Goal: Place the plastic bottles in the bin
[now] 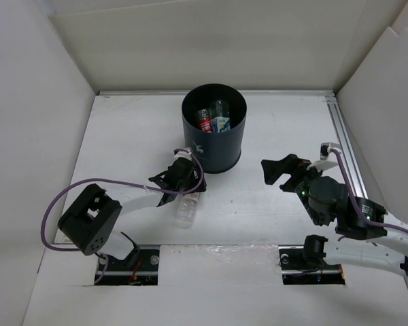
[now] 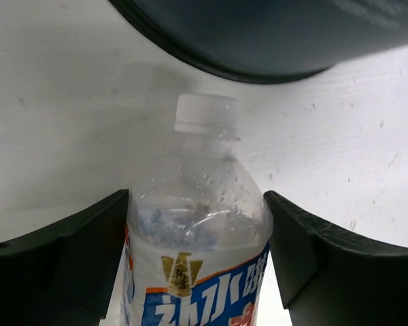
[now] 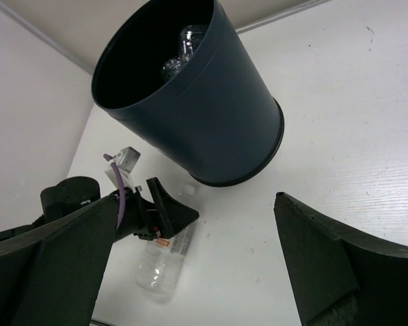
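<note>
A clear bottle (image 1: 185,210) with a blue-white label and white cap lies on the table just in front of the bin (image 1: 214,153), cap toward it. My left gripper (image 1: 182,193) is closing around its upper body; in the left wrist view (image 2: 197,265) both fingers are at the bottle's (image 2: 198,204) sides. The dark navy bin (image 3: 204,115) stands upright and holds a red-label bottle (image 1: 204,123) and a blue-white one (image 1: 221,122). My right gripper (image 1: 282,173) is open and empty, right of the bin. A green bottle is not in view.
White walls enclose the table on the left, back and right. A metal rail (image 1: 345,146) runs along the right edge. The left arm's purple cable (image 1: 61,200) loops out to the left. The bin's base (image 2: 272,41) is close ahead of the clear bottle's cap.
</note>
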{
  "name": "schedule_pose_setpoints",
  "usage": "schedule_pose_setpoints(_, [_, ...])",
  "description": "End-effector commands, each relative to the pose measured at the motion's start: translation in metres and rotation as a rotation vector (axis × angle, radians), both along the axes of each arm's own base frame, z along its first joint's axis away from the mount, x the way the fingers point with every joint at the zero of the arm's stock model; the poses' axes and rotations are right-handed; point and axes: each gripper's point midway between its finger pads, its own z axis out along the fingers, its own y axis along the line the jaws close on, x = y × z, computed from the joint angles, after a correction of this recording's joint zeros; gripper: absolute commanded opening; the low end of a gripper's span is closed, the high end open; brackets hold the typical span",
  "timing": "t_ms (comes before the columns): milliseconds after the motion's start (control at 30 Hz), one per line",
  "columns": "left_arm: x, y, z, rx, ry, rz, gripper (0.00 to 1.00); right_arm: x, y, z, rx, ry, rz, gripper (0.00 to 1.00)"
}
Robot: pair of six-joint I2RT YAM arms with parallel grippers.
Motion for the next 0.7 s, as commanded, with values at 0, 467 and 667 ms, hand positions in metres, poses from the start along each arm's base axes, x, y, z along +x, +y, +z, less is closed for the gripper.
schedule_pose_setpoints(0, [-0.013,0.002,-0.001,0.043,0.020,0.033,0.74,-0.003,0.001,0.006,0.024,-0.003,0.020,1.00])
schedule_pose_setpoints(467, [-0.062,-0.056,0.133,-0.132,-0.164,-0.078,0.00,-0.010,0.011,-0.006,0.009,-0.007,0.108,1.00])
schedule_pose_setpoints(667, [-0.061,-0.058,0.259,-0.364,-0.422,-0.082,0.00,-0.052,0.060,0.017,0.131,-0.203,0.519,1.00])
